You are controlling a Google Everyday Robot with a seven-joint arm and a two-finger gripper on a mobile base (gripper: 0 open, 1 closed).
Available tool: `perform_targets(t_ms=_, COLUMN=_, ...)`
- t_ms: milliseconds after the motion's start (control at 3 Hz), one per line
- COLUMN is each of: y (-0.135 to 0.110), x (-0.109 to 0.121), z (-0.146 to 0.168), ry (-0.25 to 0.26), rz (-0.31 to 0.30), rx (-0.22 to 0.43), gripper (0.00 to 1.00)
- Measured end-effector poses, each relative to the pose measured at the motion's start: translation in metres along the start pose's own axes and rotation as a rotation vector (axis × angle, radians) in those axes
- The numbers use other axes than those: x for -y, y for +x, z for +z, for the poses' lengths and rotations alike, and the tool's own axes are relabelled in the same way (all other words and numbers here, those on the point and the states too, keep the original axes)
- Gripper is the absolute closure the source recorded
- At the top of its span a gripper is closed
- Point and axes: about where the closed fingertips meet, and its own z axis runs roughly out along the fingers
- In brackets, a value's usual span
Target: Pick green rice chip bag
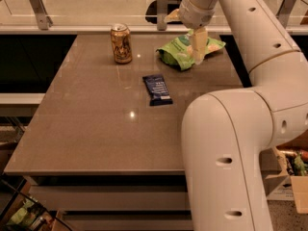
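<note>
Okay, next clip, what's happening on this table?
The robot's arm reaches over the far right part of the table, with its gripper down at the green chip bag, which lies on the surface. Whether it has a hold yet is unclear. A gold can stands left of the bag, and a dark-blue wrapped bar lies nearer the middle, both untouched.

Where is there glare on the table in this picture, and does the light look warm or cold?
Camera view: warm, yellowish light. The table shows two small glare spots, one nearer the camera than the dark-blue bar, one right of the gold can. The gripper, over the green rice chip bag, is well lit.
</note>
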Motion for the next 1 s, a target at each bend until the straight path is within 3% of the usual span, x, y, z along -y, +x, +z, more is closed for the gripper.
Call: perform_targets(t_ms=1000, y=0.012, x=-0.005, z=0.029, ry=-0.066, rz=0.011, rx=-0.042, gripper=0.0)
